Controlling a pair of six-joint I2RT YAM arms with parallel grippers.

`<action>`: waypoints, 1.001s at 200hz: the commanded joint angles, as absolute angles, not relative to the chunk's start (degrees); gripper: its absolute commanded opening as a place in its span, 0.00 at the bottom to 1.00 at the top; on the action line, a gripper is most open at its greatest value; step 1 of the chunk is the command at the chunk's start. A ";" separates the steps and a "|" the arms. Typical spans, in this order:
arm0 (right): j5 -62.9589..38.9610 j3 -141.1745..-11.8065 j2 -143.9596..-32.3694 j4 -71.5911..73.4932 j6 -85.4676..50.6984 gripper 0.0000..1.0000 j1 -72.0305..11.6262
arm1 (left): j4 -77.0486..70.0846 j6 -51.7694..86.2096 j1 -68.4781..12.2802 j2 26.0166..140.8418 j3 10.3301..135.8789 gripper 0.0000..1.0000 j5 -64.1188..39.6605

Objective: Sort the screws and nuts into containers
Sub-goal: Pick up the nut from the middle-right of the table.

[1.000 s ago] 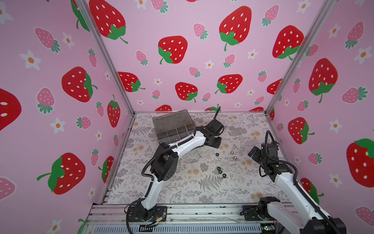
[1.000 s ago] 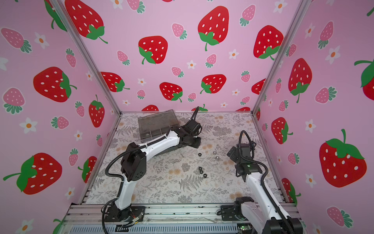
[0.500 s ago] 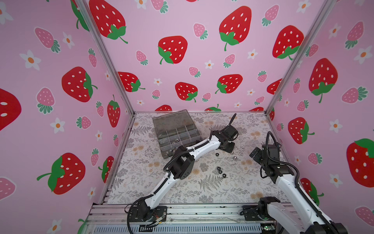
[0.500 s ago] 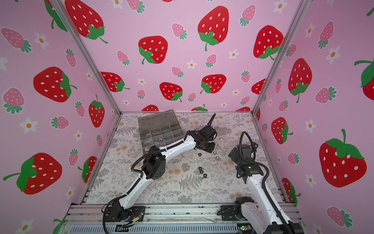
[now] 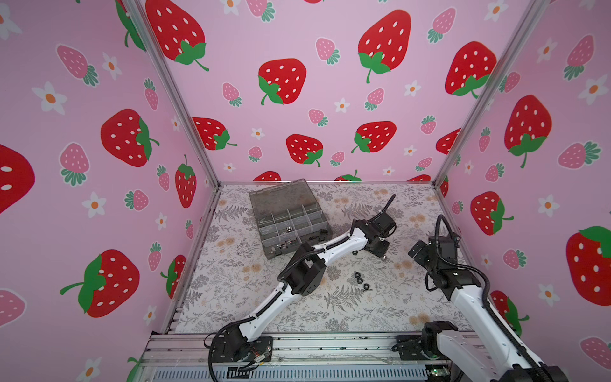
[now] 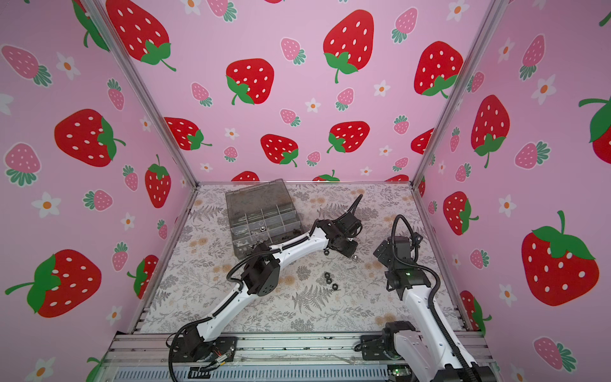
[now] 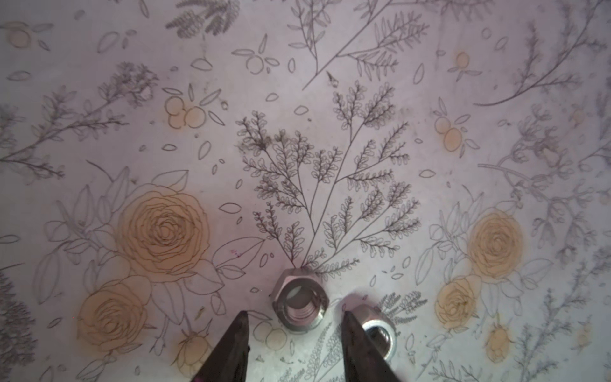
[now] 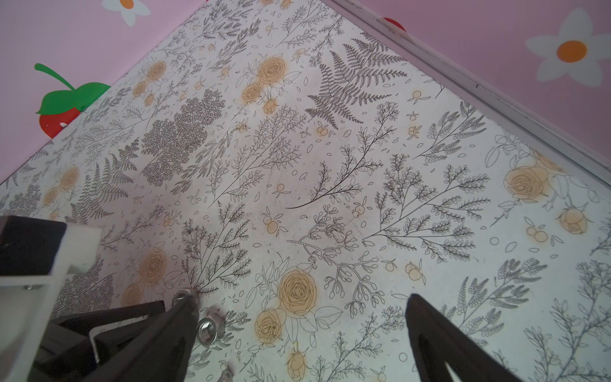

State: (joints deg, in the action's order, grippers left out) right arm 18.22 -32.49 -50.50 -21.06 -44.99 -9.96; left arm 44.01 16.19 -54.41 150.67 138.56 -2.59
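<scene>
**Left arm brought from box to loose silver nuts**

The left gripper (image 7: 294, 317) is seen lowered over the floral table (image 5: 231, 297), its jaws spread and empty. A silver nut (image 7: 300, 306) lies just beyond the tips, in line with the gap, its threaded bore turned to the wrist camera. A second silver nut (image 7: 377, 330) rests just outside one finger, close enough that it could be nudged or caught when the jaws are closed.

A second earlier the same gripper was held beside the organiser box (image 5: 264, 236) at the back left; half a second earlier it had been swung most of the way across. A drop-off is therefore judged to be finished and a fresh pick to be under way, with the approach all but made and the closing not yet begun. The box is now left clear of the arm, and silver pieces (image 5: 285, 245) can be made out in some of its compartments (image 5: 276, 221).

The right gripper (image 5: 417, 252) is held near the right wall with jaws spread wide and nothing between them; its pose is little altered across the three moments.

Still to be sorted on the table are three black hex nuts (image 5: 360, 280) clustered nearer the front and a thin silver screw (image 5: 382, 268) between them and the left gripper. These loose pieces appear to lie where they lay a second ago.
</scene>
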 commanded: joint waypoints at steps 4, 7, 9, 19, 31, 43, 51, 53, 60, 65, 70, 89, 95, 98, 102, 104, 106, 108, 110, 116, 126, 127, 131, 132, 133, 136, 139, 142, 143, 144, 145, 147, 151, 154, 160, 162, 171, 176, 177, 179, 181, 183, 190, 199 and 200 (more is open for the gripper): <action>18.85 -32.45 -50.53 -21.52 -45.79 1.00 -9.60 | 45.50 14.14 -54.81 152.13 141.73 0.48 -0.72; 18.81 -32.48 -50.59 -21.51 -45.79 1.00 -9.63 | 45.60 14.05 -54.76 152.33 141.95 0.48 -0.58; 18.72 -32.44 -50.59 -21.46 -45.79 1.00 -9.61 | 45.72 14.02 -54.78 152.41 142.08 0.48 -0.48; 18.72 -32.48 -50.67 -21.37 -45.79 1.00 -9.65 | 45.88 13.77 -54.83 152.67 142.59 0.48 -0.03; 18.70 -32.37 -50.63 -21.44 -45.87 1.00 -9.63 | 45.71 13.05 -54.83 152.67 142.82 0.48 0.00; 18.64 -32.34 -50.54 -21.37 -45.87 1.00 -9.62 | 45.75 12.38 -54.94 154.69 142.83 0.47 0.79; 18.63 -32.26 -50.50 -21.28 -45.88 1.00 -9.65 | 45.96 12.01 -54.98 154.81 142.84 0.46 1.65; 18.63 -32.19 -50.42 -21.32 -45.94 1.00 -9.66 | 46.05 11.97 -55.01 154.94 142.87 0.46 1.80; 18.58 -32.10 -50.38 -21.29 -45.91 1.00 -9.64 | 46.23 11.71 -55.01 155.09 142.83 0.46 2.61; 18.55 -32.00 -50.29 -21.27 -45.94 1.00 -9.66 | 46.46 11.56 -55.02 155.17 142.87 0.46 3.15; 18.52 -31.92 -50.27 -21.20 -45.89 1.00 -9.62 | 46.68 11.37 -55.02 155.35 142.97 0.45 3.74; 18.41 -31.75 -50.19 -20.93 -46.05 1.00 -9.62 | 47.92 10.02 -55.02 156.26 144.06 0.41 5.63; 18.29 -31.75 -50.28 -20.90 -46.08 1.00 -9.66 | 48.28 9.62 -55.07 156.61 144.45 0.39 5.88; 18.34 -31.75 -50.30 -20.77 -46.13 1.00 -9.66 | 48.38 9.34 -55.07 156.75 144.67 0.38 5.96; 18.28 -31.77 -50.35 -20.71 -46.11 1.00 -9.66 | 48.51 9.04 -55.01 156.89 144.79 0.37 6.05; 18.28 -31.76 -50.36 -20.67 -46.13 1.00 -9.67 | 48.51 8.87 -55.06 156.95 144.83 0.37 6.06; 18.22 -31.76 -50.36 -20.59 -46.10 1.00 -9.65 | 48.54 8.72 -55.07 157.06 144.86 0.37 6.11; 18.20 -31.76 -50.41 -20.57 -46.13 1.00 -9.60 | 48.52 8.51 -55.06 157.10 144.85 0.37 6.14; 18.17 -31.74 -50.42 -20.55 -46.14 1.00 -9.65 | 48.52 8.39 -55.07 157.18 144.89 0.37 6.15; 18.08 -31.73 -50.48 -20.48 -46.14 1.00 -9.62 | 48.52 7.93 -55.02 157.30 144.85 0.36 6.24; 18.00 -31.77 -50.58 -20.23 -46.23 1.00 -9.67 | 48.68 7.43 -55.06 157.51 144.84 0.36 6.41; 18.01 -31.75 -50.60 -20.26 -46.18 1.00 -9.67 | 48.73 7.41 -55.04 157.55 144.84 0.36 6.55; 17.90 -31.78 -50.63 -20.15 -46.19 1.00 -9.65 | 48.84 7.32 -55.14 157.64 144.84 0.35 6.67; 17.92 -31.75 -50.67 -20.14 -46.21 1.00 -9.61 | 48.90 7.26 -55.08 157.61 144.89 0.35 6.67; 17.92 -31.74 -50.69 -20.18 -46.22 1.00 -9.64 | 48.97 7.28 -55.05 157.60 144.95 0.35 6.72; 17.85 -31.77 -50.71 -20.06 -46.21 1.00 -9.60 | 49.08 7.25 -55.07 157.67 144.93 0.35 6.88; 17.89 -31.72 -50.78 -20.00 -46.23 1.00 -9.62 | 49.19 7.27 -55.03 157.67 144.95 0.35 6.98; 17.80 -31.77 -50.80 -19.96 -46.21 1.00 -9.60 | 49.29 7.38 -55.02 157.68 144.93 0.34 7.07; 17.82 -31.75 -50.80 -19.95 -46.22 1.00 -9.59 | 49.34 7.38 -55.02 157.68 144.89 0.34 7.09; 17.83 -31.74 -50.84 -19.95 -46.22 1.00 -9.58 | 49.37 7.38 -55.02 157.68 144.87 0.34 7.11; 17.79 -31.73 -50.91 -19.95 -46.18 1.00 -9.58 | 49.43 7.38 -54.98 157.68 144.86 0.34 7.11; 17.83 -31.75 -50.89 -19.91 -46.17 1.00 -9.58 | 49.47 7.43 -55.01 157.68 144.85 0.34 7.23; 17.83 -31.73 -50.95 -19.87 -46.18 1.00 -9.66 | 49.68 7.45 -55.04 157.68 144.84 0.34 7.36; 17.77 -31.79 -50.97 -19.82 -46.22 1.00 -9.63 | 49.85 7.49 -55.04 157.62 144.91 0.34 7.45; 17.73 -31.84 -51.06 -19.77 -46.23 1.00 -9.61 | 50.12 7.64 -55.02 157.60 144.86 0.34 7.55; 17.64 -31.82 -51.11 -19.71 -46.21 1.00 -9.61 | 50.21 7.71 -55.06 157.52 144.78 0.34 7.62; 17.64 -31.82 -51.22 -19.60 -46.22 1.00 -9.61 | 50.57 7.73 -55.03 157.39 144.67 0.34 7.80; 17.52 -31.82 -51.24 -19.50 -46.21 1.00 -9.64 | 50.68 7.64 -55.02 157.35 144.60 0.34 7.89; 17.55 -31.86 -51.24 -19.46 -46.22 1.00 -9.65 | 50.74 7.64 -55.02 157.34 144.64 0.34 7.90; 17.57 -31.83 -51.28 -19.43 -46.21 1.00 -9.64 | 50.79 7.58 -55.04 157.33 144.55 0.34 7.95; 17.58 -31.89 -51.32 -19.43 -46.20 1.00 -9.66 | 50.86 7.56 -54.98 157.37 144.48 0.34 8.03; 17.58 -31.83 -51.33 -19.36 -46.22 1.00 -9.62 | 50.93 7.54 -55.01 157.34 144.51 0.34 8.07; 17.49 -31.91 -51.42 -19.26 -46.23 1.00 -9.63 | 51.17 7.43 -55.02 157.34 144.53 0.33 8.21; 17.46 -31.99 -51.58 -19.25 -46.22 1.00 -9.63 | 51.69 7.29 -55.02 157.32 144.50 0.32 8.48; 17.43 -31.99 -51.59 -19.25 -46.22 1.00 -9.65 | 51.73 7.25 -55.02 157.32 144.54 0.32 8.50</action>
State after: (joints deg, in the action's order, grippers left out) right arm 17.52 -32.38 -51.20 -20.08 -45.21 -9.96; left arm 45.04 8.64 -54.98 155.02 144.27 6.35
